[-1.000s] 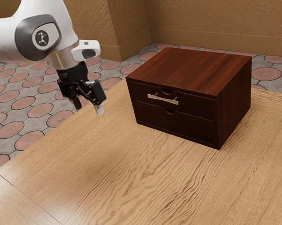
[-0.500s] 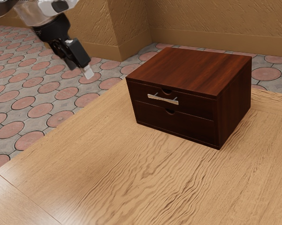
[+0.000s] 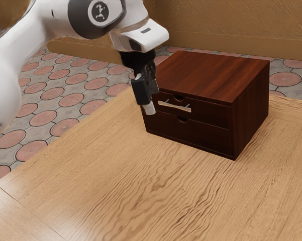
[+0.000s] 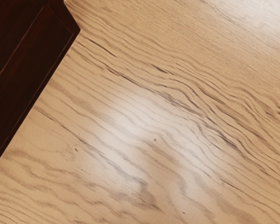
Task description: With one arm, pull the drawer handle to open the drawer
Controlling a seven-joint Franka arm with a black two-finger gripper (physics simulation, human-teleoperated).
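Currently we are judging this the approach step: our gripper [image 3: 148,107] is hanging just beside the silver handle [image 3: 174,106] on the shut upper drawer [image 3: 201,111] of the cabinet [image 3: 211,75]. Seeing it edge-on, we cannot tell whether it is open. Next we are needing to close around the handle.

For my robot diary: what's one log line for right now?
gripper: hanging at front corner of cabinet, on the exterior view's left of the handle, not touching it | top drawer: shut

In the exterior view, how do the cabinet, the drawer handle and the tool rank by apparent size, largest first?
1. cabinet, clearly largest.
2. tool, at the cabinet's front corner.
3. drawer handle, a thin silver bar.
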